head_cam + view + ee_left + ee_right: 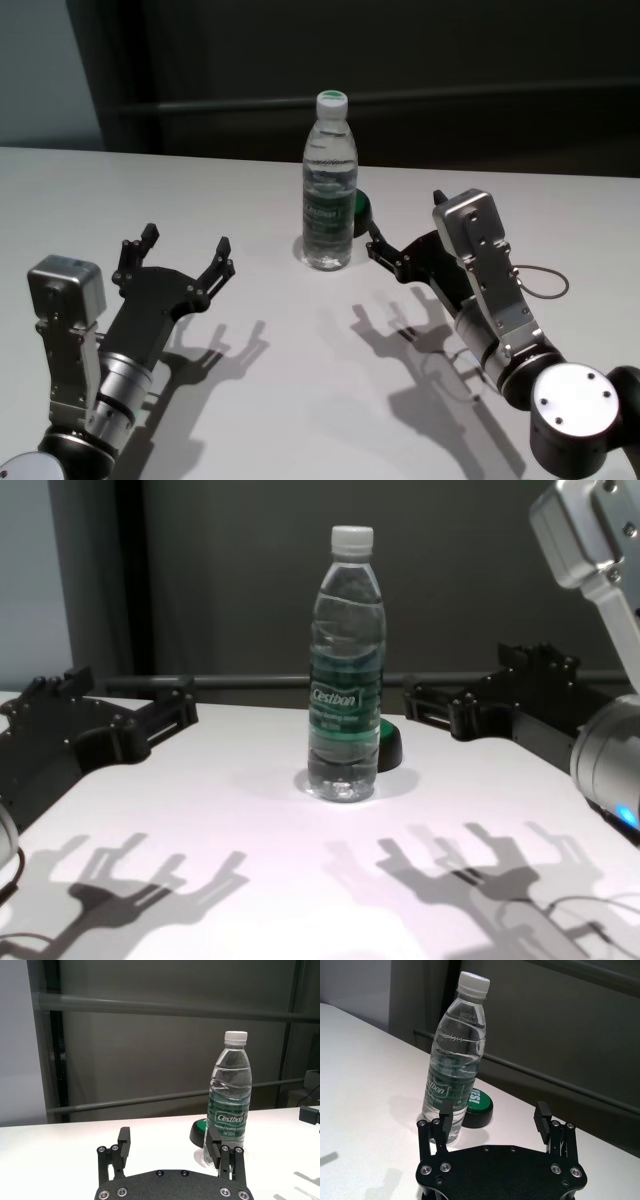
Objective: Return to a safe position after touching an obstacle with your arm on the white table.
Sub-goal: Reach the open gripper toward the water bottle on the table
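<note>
Head view: I see the bottle (329,185) upright mid-frame on the bench (300,340), left end effector (184,252) lower left and right end effector (405,247) beside it, both spread wide, touching nothing

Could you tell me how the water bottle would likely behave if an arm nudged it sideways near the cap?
The water bottle stands tall on a narrow base on the white table, so a high nudge would probably tip it. It looks nearly full, so likely fairly heavy and steadier low down. Its smooth, round clear plastic suggests it would roll if toppled.
</note>
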